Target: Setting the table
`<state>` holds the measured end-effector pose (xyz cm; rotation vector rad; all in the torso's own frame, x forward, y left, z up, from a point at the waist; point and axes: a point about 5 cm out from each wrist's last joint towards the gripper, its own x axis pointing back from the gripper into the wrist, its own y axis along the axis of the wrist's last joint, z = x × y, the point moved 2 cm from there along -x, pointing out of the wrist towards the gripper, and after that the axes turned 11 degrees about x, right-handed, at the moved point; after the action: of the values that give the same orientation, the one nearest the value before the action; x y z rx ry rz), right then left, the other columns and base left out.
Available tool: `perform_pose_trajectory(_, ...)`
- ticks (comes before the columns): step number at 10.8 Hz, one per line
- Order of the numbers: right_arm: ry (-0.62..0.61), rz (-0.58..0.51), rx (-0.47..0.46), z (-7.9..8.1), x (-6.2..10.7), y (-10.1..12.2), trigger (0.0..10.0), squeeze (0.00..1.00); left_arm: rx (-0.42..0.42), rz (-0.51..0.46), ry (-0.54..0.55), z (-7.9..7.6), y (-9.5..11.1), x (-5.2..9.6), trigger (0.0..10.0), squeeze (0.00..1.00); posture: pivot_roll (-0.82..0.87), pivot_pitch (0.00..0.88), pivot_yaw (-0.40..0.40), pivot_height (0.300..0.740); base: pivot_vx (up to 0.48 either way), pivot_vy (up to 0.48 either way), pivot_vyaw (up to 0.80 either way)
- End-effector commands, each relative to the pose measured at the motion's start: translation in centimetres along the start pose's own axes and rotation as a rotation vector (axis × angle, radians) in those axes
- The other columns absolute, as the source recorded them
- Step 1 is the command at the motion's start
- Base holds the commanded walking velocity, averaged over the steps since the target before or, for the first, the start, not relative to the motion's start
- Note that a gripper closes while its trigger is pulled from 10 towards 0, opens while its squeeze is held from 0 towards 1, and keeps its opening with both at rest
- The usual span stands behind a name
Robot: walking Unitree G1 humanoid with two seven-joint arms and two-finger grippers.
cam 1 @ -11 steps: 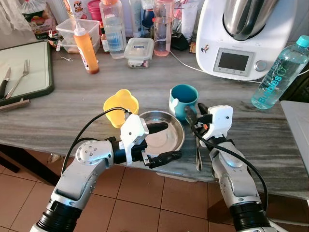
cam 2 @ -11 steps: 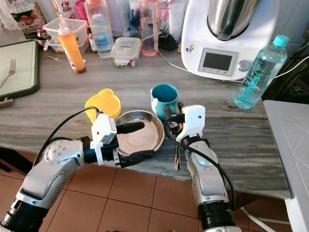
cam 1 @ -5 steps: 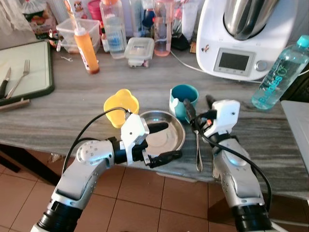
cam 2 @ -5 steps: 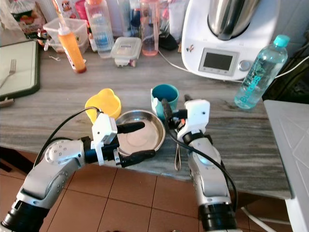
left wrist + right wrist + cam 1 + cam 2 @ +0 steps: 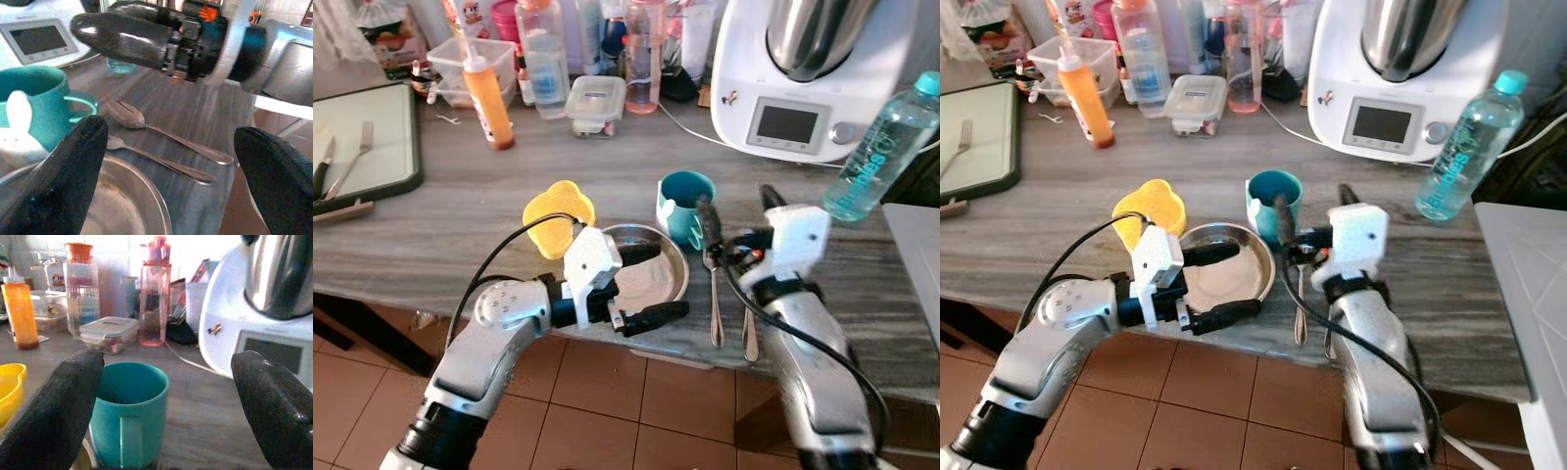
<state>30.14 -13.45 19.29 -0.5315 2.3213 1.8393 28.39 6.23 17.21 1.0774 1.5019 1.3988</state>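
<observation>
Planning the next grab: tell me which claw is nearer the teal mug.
Right. The right claw hovers open just beside the mug, on its right. The left claw is open nearer the front, over the steel bowl's near rim.

Home kitchen: food processor, bottles.

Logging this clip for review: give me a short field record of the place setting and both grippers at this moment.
surface: grey counter
plate: steel plate near the counter's front edge
cup: teal mug just behind the plate
cutlery: a fork and a spoon lying right of the plate
left gripper: open, fingers astride the plate's near rim
right gripper: open, above the fork and spoon, beside the mug
</observation>
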Motion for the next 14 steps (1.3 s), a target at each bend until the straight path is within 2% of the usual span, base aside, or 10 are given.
perform_pose_trajectory(1,-0.019,-0.010,0.014,-0.2,0.5,0.6,10.0,1.00,-0.018,-0.021,0.011,0.2,0.4,-0.2,10.0,0.00,0.02,0.095,0.003,0.740,0.000,0.000,0.00)
perform_pose_trajectory(3,-0.066,0.016,0.012,-1.4,2.5,0.7,10.0,1.00,-0.035,-0.044,0.041,0.7,0.8,-0.6,10.0,0.00,0.02,0.059,-0.020,0.740,0.000,0.000,0.00)
perform_pose_trajectory(4,-0.106,0.048,0.050,-2.6,3.7,0.5,10.0,1.00,-0.044,-0.063,0.061,1.0,0.9,-0.7,10.0,0.00,0.02,0.048,-0.025,0.740,0.000,0.000,0.00)
perform_pose_trajectory(5,-0.159,0.091,0.118,-3.9,4.9,0.0,10.0,1.00,-0.055,-0.094,0.104,1.6,1.2,-0.9,10.0,0.00,0.02,0.033,-0.027,0.740,0.000,0.000,0.00)
perform_pose_trajectory(7,-0.217,0.127,0.128,-4.8,6.3,-0.4,10.0,1.00,-0.045,-0.204,0.262,3.6,2.2,-0.5,10.0,0.00,0.01,0.026,-0.025,0.740,0.000,0.000,0.00)
perform_pose_trajectory(9,-0.246,0.169,0.121,-4.7,7.9,-0.8,10.0,1.00,-0.189,-0.286,0.514,5.6,3.6,1.5,10.0,0.00,0.01,0.031,-0.018,0.740,0.000,0.000,0.00)
perform_pose_trajectory(11,-0.220,0.211,0.118,-4.0,9.0,-1.5,10.0,1.00,-0.269,-0.334,0.713,7.1,4.7,3.9,10.0,0.00,0.02,0.037,-0.025,0.740,0.000,0.000,0.00)
perform_pose_trajectory(12,-0.211,0.222,0.123,-3.8,9.2,-1.7,10.0,0.76,-0.294,-0.330,0.768,7.3,4.5,4.6,10.0,0.00,0.03,0.039,-0.027,0.740,0.000,0.000,0.00)
perform_pose_trajectory(13,-0.218,0.233,0.114,-3.8,9.3,-1.9,10.0,0.66,-0.343,-0.325,0.813,7.2,4.3,5.4,10.0,0.00,0.03,0.042,-0.029,0.740,0.000,0.000,0.00)
perform_pose_trajectory(14,-0.226,0.243,0.107,-4.0,9.6,-2.0,10.0,0.37,-0.381,-0.316,0.879,6.9,3.8,6.6,10.0,0.00,0.04,0.043,-0.031,0.740,0.000,0.000,0.00)
